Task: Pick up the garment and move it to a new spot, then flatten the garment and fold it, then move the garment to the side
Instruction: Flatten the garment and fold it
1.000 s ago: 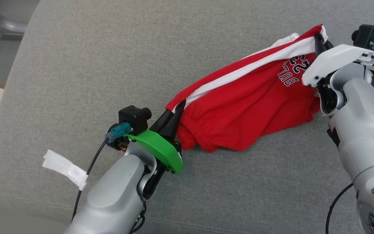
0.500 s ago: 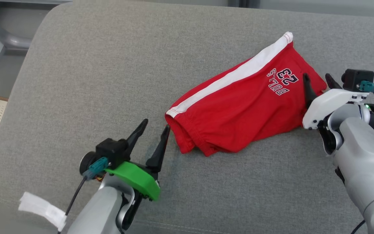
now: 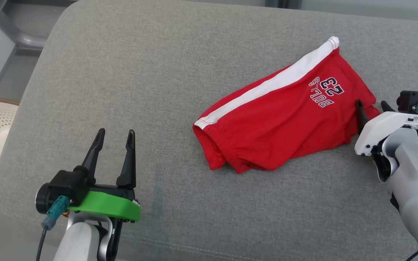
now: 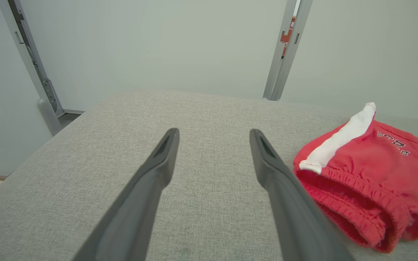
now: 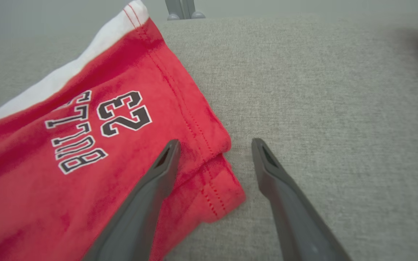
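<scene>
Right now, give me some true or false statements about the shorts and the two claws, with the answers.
1. The shorts lie on the grey cushion. True.
2. The right claw is clamped on the shorts. False: it is open at their hem corner, gripping nothing.
3. The left claw is open and empty. True.
4. The shorts' white stripe runs along the edge nearest the robot. False: it runs along the far edge.

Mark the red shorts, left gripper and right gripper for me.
red shorts [image 3: 285, 127]: head view, middle of the red fabric.
left gripper [image 3: 116, 131]: head view, midway between its open fingertips.
right gripper [image 5: 215, 140]: right wrist view, midway between its open fingertips.
</scene>
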You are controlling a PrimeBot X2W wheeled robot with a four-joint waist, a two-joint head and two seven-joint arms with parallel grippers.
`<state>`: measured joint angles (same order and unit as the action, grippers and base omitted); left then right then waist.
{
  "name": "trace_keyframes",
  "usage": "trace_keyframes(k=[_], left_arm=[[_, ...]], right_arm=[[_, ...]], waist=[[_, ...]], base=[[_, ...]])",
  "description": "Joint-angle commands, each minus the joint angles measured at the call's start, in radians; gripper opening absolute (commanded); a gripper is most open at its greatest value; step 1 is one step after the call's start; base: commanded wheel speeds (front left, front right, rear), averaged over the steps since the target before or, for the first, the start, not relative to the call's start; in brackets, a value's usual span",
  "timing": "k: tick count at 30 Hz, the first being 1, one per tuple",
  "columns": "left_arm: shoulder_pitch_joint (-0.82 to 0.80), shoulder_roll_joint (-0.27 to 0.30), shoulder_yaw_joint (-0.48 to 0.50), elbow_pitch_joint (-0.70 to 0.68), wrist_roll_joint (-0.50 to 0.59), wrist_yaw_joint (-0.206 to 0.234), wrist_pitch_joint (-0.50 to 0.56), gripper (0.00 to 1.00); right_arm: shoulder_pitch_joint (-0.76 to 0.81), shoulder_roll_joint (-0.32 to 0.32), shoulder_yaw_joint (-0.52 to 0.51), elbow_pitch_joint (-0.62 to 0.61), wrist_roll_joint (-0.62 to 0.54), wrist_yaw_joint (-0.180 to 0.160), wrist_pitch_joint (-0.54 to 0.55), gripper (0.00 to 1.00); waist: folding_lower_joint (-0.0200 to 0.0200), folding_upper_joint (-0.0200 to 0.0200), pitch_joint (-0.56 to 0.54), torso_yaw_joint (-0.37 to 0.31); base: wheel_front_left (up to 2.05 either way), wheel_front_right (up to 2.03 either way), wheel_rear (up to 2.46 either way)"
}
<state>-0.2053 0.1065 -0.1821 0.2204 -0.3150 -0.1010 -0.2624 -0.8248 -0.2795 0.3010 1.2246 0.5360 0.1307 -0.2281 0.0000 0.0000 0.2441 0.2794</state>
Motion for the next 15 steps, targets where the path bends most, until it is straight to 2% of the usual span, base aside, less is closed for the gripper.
trace_keyframes(k=[1,2,3,5,15], left_arm=[[0.014,-0.01,0.016,-0.01,0.014,-0.007,-0.003,1.0],[0.018,-0.014,0.023,-0.011,0.022,-0.011,-0.003,1.0],[0.022,-0.019,0.032,-0.013,0.031,-0.013,-0.003,1.0],[0.027,-0.025,0.047,-0.014,0.046,-0.017,-0.003,1.0],[0.074,-0.044,0.105,-0.008,0.088,-0.028,-0.003,1.0]], right_arm=[[-0.008,0.003,-0.007,0.013,0.01,0.0,-0.004,1.0],[-0.007,0.007,-0.007,0.019,0.01,0.0,-0.001,1.0],[-0.006,0.014,-0.003,0.024,0.013,0.0,0.006,0.78],[0.0,0.026,0.008,0.029,0.016,0.0,0.019,0.0],[0.061,0.018,0.042,-0.019,0.055,0.0,-0.017,0.0]], waist=[[0.0,0.0,0.013,0.012],[0.0,0.0,0.015,0.013],[0.0,0.0,0.016,0.014],[0.0,0.0,0.016,0.013],[0.0,0.0,-0.059,-0.037]], base=[[0.0,0.0,0.0],[0.0,0.0,0.0],[0.0,0.0,0.0],[0.0,0.0,0.0],[0.0,0.0,0.0]])
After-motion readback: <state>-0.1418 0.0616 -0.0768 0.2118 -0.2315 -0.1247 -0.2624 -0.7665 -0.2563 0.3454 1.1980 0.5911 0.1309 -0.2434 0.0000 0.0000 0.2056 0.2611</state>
